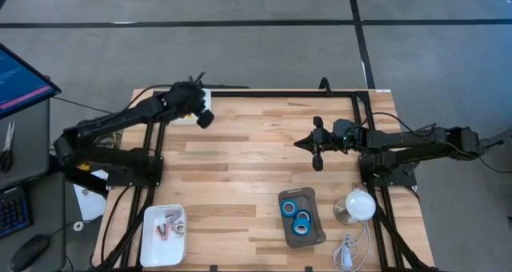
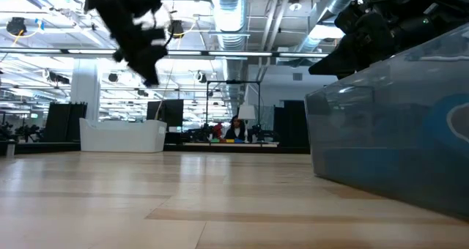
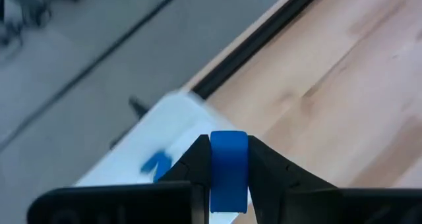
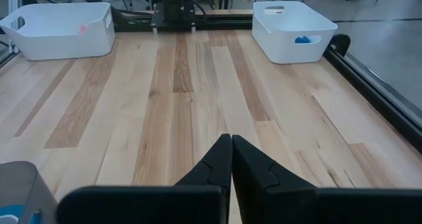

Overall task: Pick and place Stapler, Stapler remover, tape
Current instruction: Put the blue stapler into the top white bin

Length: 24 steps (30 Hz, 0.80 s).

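Pinching a blue stapler remover between its fingers, the left gripper (image 1: 205, 117) is held above the white bin (image 3: 142, 151) at the table's far left corner, where another blue piece (image 3: 156, 165) is seen inside. Two tape rolls (image 1: 298, 216) are kept in the grey tray (image 1: 314, 237) near the front edge. The right gripper (image 1: 318, 152) is poised over the table's middle, fingers pressed together on nothing.

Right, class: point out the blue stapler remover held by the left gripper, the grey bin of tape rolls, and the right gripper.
blue stapler remover, left wrist view, its blue body.
grey bin (image 1: 317, 235), high view, its rim.
right gripper (image 4: 231, 159), right wrist view, between shut fingertips.
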Tool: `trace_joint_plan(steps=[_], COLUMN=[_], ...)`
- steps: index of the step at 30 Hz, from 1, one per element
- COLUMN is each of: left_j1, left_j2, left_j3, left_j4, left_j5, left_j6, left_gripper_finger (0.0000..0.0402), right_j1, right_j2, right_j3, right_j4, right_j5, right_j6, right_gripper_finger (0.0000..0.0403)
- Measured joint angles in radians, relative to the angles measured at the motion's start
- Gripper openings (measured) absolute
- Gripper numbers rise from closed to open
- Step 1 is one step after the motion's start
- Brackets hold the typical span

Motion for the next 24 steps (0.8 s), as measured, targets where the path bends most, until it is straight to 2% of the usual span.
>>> trace_joint_plan(steps=[6,11,19,24], left_j1=[0.187,0.313,0.433,0.435], left_j2=[0.000,0.000,0.000,0.001], left_j3=[-0.138,-0.251,-0.350,-0.358], left_j4=[0.149,0.352,0.414,0.437], left_j5=[0.098,0.245,0.268,0.283], left_j6=[-0.003,-0.028,-0.052,-0.034], left_gripper_finger=[0.0051,0.0051,0.0051,0.0051], right_j1=[0.000,0.000,0.000,0.000], right_j2=[0.000,0.000,0.000,0.000], right_j3=[0.000,0.000,0.000,0.000], right_j4=[0.001,0.001,0.002,0.003], right_j5=[0.000,0.000,0.000,0.000], right_j6=[0.000,0.000,0.000,0.000], right_gripper_finger=[0.0003,0.0003,0.0003,0.0003])
